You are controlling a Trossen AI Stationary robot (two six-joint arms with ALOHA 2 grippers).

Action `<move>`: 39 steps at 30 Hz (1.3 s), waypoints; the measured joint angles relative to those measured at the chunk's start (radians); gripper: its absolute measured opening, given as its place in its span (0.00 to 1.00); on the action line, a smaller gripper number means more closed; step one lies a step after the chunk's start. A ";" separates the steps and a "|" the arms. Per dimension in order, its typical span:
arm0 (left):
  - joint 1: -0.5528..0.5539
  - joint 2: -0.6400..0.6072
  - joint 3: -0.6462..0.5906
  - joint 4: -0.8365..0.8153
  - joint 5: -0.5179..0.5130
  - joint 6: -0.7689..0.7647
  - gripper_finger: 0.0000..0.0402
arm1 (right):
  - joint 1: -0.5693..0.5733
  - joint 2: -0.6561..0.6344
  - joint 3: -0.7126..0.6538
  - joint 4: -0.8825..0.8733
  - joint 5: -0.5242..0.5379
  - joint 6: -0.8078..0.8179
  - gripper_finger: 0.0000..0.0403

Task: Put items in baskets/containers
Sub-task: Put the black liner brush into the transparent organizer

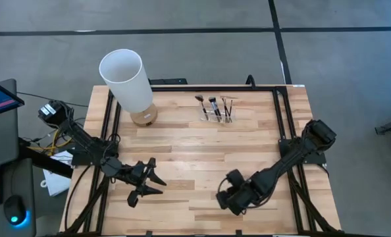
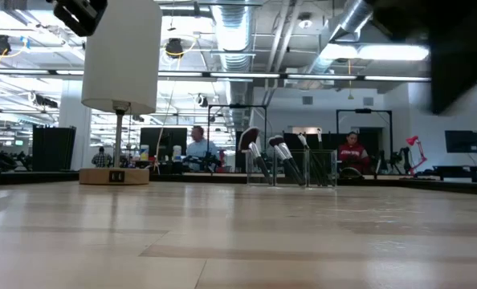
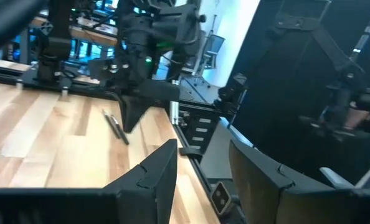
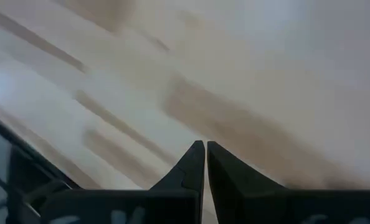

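While both arms are near the front of the smooth wooden table point(image 1: 202, 141), the makeup brushes point(image 1: 214, 106) stand at the far edge in a small clear holder point(image 2: 291, 168) with see-through walls. They are thin sticks with dark handles, shiny silver bands and soft tips. Beside them, well apart, stands a tall white cylinder point(image 1: 126, 79) on a round wooden base. The left gripper point(image 1: 149, 184) has its pointy dark fingers spread apart, holding nothing. The right gripper point(image 4: 205, 163) has its fingers pressed together, empty, over bare wood.

text: none legible | labels: none | signs: none
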 joint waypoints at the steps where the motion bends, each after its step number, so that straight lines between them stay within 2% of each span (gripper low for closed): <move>1: -0.006 0.000 0.000 0.000 0.000 0.000 0.36 | 0.010 0.000 0.003 -0.045 -0.031 0.051 0.03; 5: -0.029 0.000 0.000 0.002 0.000 0.000 0.36 | 0.044 0.000 0.003 -0.141 -0.128 0.223 0.03; 14: -0.034 0.000 0.000 0.011 0.000 0.001 0.36 | 0.112 0.000 0.003 -0.154 -0.132 0.446 0.05; 22: -0.019 -0.024 0.000 0.014 0.015 0.071 0.36 | 0.081 0.000 0.003 -0.157 -0.169 0.455 0.15; 26: -0.019 -0.075 0.000 0.011 0.092 0.135 0.36 | 0.055 0.000 0.003 -0.158 -0.201 0.452 0.15; 32: -0.030 -0.132 0.000 -0.035 0.190 0.137 0.36 | 0.035 -0.047 0.003 -0.168 -0.202 0.456 0.15; 39: -0.040 -0.128 0.000 -0.050 0.201 0.148 0.36 | -0.041 -0.111 0.003 -0.183 -0.209 0.458 0.15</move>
